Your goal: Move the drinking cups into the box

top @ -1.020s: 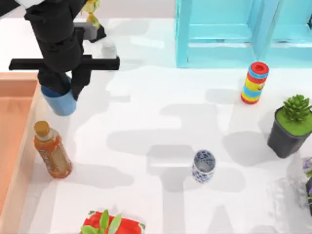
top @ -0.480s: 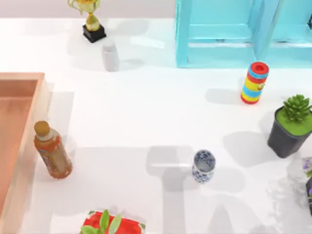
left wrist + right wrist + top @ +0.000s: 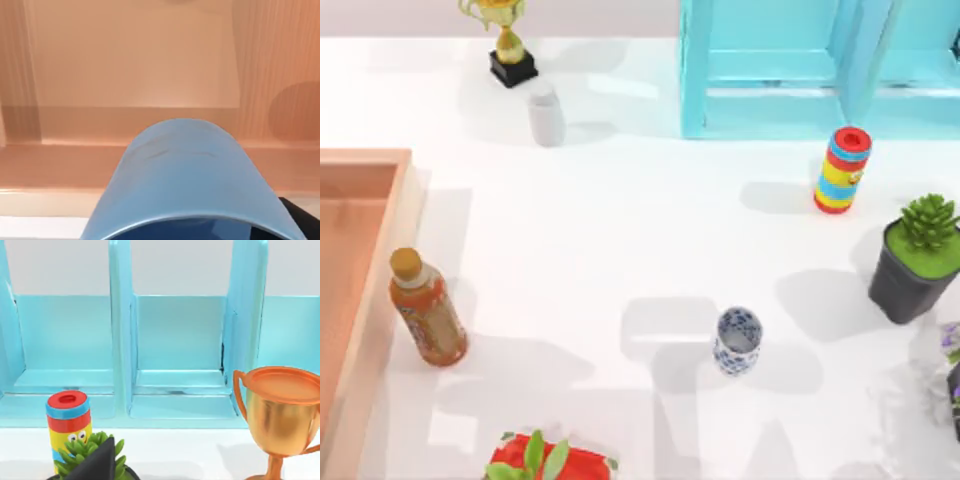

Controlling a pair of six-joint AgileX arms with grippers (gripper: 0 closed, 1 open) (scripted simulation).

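The blue tumbler (image 3: pixel 185 170) hangs close in front of the left wrist camera, above the orange-brown floor of the box (image 3: pixel 135 70). My left gripper (image 3: pixel 190 232) is shut on it, with a dark finger edge beside the cup. In the top view the box (image 3: pixel 360 158) lies at the table's left edge. The white cup with blue flowers (image 3: pixel 737 340) stands upright near the table's middle front, apart from everything. A dark part of my right gripper (image 3: pixel 95 462) shows in the right wrist view, facing the cabinet.
An amber bottle (image 3: pixel 425 310) stands just right of the box rim. A grey-white bottle (image 3: pixel 546 115) and a trophy (image 3: pixel 508 45) are at the back left. The turquoise cabinet (image 3: pixel 800 70), a rainbow cylinder (image 3: pixel 843 170) and a potted succulent (image 3: pixel 918 260) occupy the right.
One second ago my left arm held the blue tumbler beside the box's corner in the top view; it has since moved left out of that view. The white cup has not moved.
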